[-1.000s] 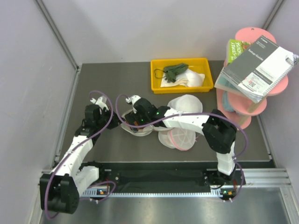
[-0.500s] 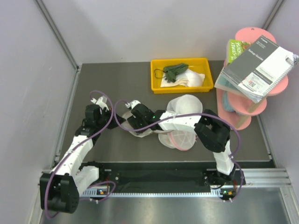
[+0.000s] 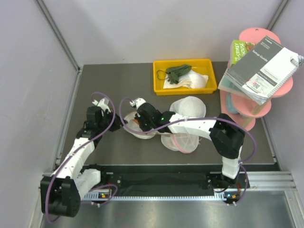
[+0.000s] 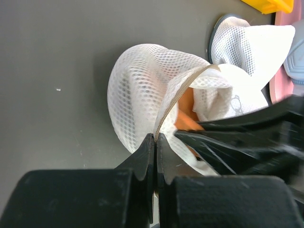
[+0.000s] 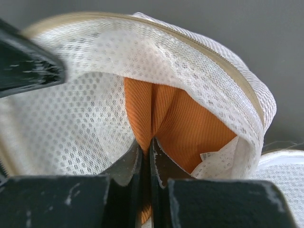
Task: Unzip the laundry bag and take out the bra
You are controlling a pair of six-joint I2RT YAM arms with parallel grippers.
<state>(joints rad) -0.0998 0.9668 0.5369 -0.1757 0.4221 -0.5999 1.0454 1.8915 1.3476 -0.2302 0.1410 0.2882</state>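
The laundry bag (image 3: 131, 127), a round white mesh pod with a beige-tan rim, lies unzipped left of the table's middle. My left gripper (image 4: 156, 136) is shut on its beige rim (image 4: 164, 111), holding the mouth open from the left. The bag (image 5: 142, 52) gapes in the right wrist view, with the orange ribbed bra (image 5: 190, 128) inside. My right gripper (image 5: 146, 141) is inside the opening, shut on a fold of the bra. In the left wrist view a little orange bra (image 4: 186, 119) shows behind the rim. From above, both grippers (image 3: 137, 124) meet at the bag.
A pink-rimmed mesh bag (image 3: 183, 141) and a plain white mesh bag (image 3: 189, 107) lie just right of the laundry bag, under my right arm. A yellow tray (image 3: 157, 76) with cloths stands at the back. A pink shelf stand (image 3: 259, 110) carrying books is at the right.
My right gripper has gone from open to shut, pinching the orange bra inside the bag. The right arm shifted slightly over the bag. The left gripper kept its hold on the rim.
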